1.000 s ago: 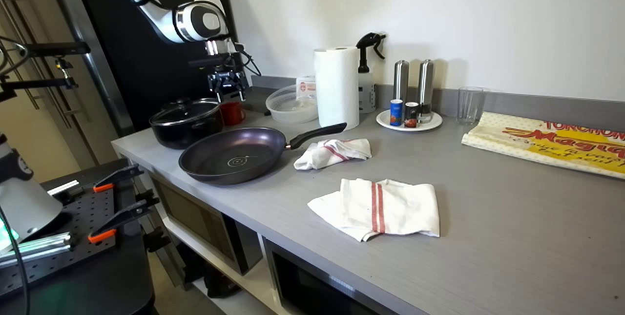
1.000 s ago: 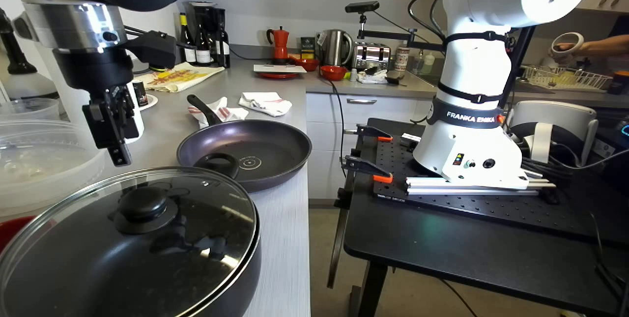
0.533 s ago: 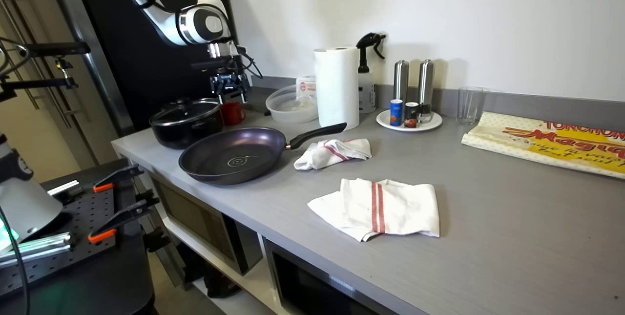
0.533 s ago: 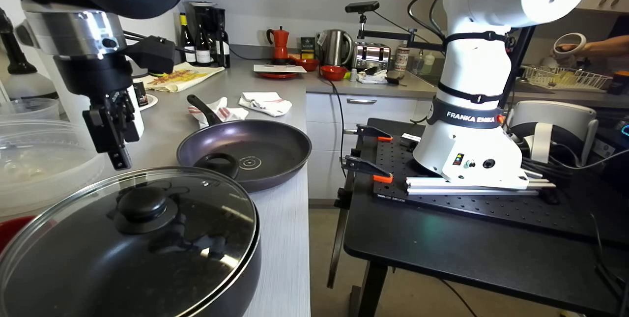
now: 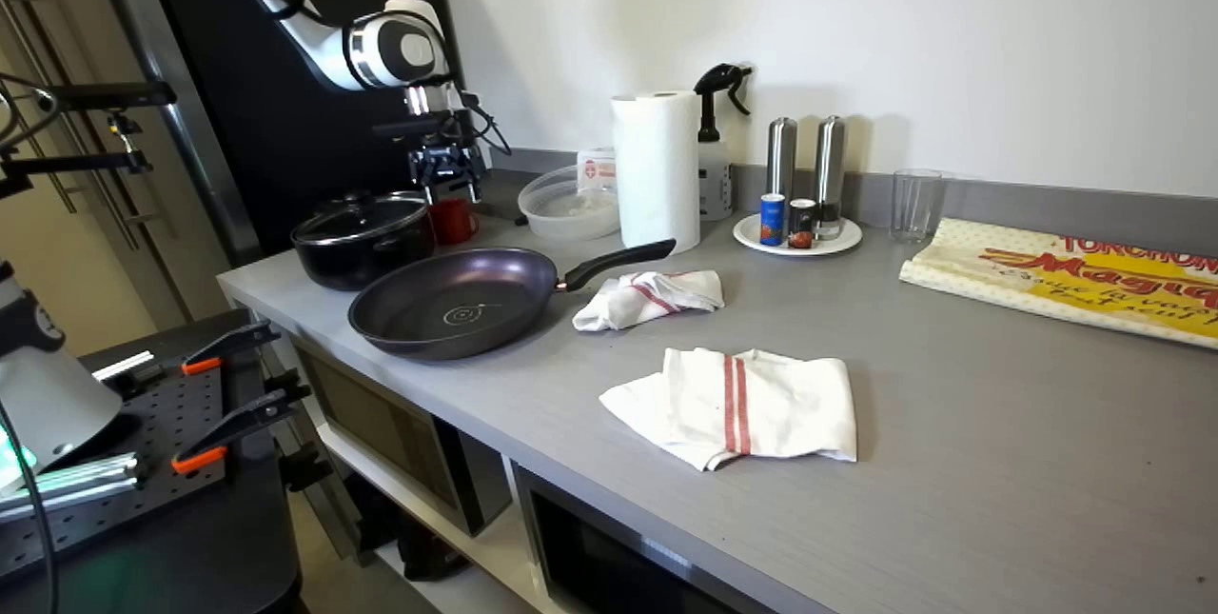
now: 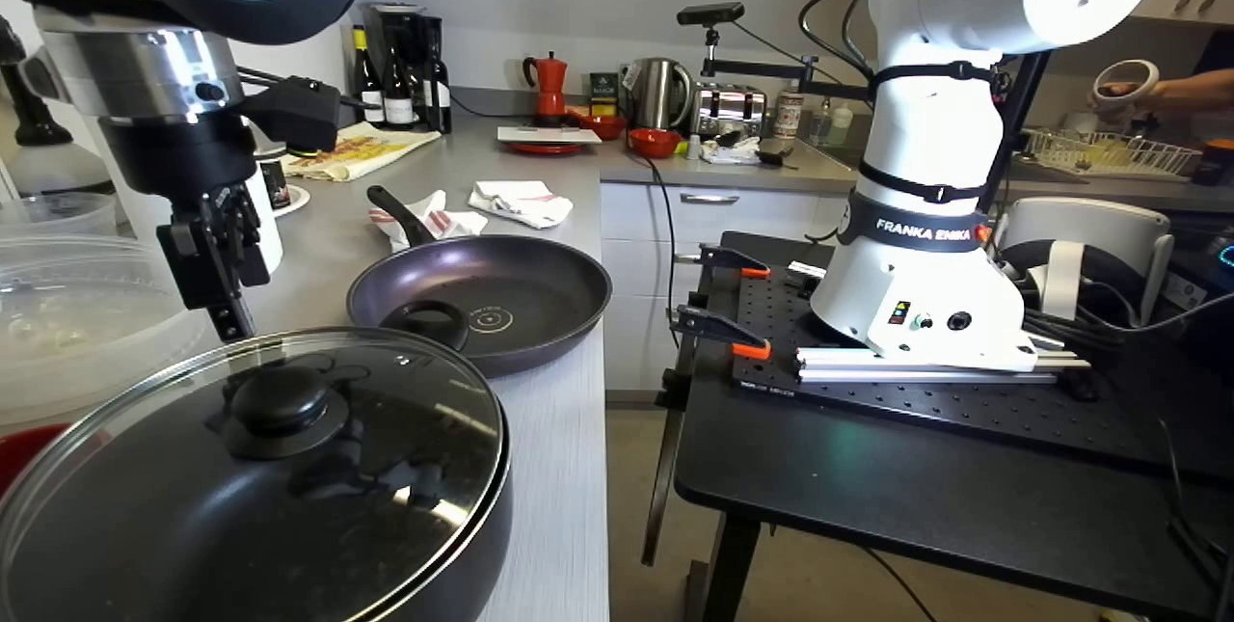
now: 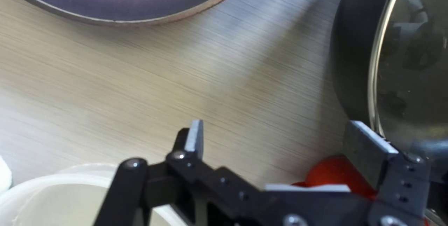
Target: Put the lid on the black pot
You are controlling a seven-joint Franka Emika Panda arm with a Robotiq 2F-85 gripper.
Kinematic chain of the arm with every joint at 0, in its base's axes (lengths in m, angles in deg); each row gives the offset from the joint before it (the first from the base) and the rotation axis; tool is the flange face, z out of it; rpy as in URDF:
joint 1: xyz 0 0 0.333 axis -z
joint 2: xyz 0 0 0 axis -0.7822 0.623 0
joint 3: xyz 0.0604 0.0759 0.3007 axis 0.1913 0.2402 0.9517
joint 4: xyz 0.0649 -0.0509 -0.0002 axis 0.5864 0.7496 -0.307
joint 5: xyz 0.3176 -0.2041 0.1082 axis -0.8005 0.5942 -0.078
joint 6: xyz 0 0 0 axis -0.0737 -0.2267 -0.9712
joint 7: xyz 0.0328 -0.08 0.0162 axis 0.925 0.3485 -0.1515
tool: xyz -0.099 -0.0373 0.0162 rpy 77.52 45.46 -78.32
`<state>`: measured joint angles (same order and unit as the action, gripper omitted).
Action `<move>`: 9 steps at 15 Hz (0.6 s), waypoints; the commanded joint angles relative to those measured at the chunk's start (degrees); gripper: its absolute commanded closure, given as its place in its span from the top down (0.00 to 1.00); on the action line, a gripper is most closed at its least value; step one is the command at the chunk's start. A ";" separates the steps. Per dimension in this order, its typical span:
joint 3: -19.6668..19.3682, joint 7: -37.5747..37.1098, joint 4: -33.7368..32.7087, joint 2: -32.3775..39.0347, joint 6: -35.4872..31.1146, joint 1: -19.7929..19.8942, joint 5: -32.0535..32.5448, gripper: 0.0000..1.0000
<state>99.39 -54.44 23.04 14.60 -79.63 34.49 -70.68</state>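
Apparently we are nearly finished: the lid [image 6: 251, 487] sits on the pot [image 5: 352, 262]. Our gripper [image 7: 278, 141] hangs near it, jaws spread, holding nothing; only moving clear seems left.

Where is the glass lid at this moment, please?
In an exterior view, the glass lid is in the left part of the picture, on top of the black pot, left of the red cup and behind the frying pan.
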 commanded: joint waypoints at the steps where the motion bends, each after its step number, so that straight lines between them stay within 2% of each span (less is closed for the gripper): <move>1: 0.47 0.79 -1.31 0.74 0.84 -0.41 -0.96 1.00; 9: 1.31 1.19 -1.30 0.65 0.73 -0.83 -0.94 1.00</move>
<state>100.39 -54.28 22.57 14.97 -79.63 34.21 -70.68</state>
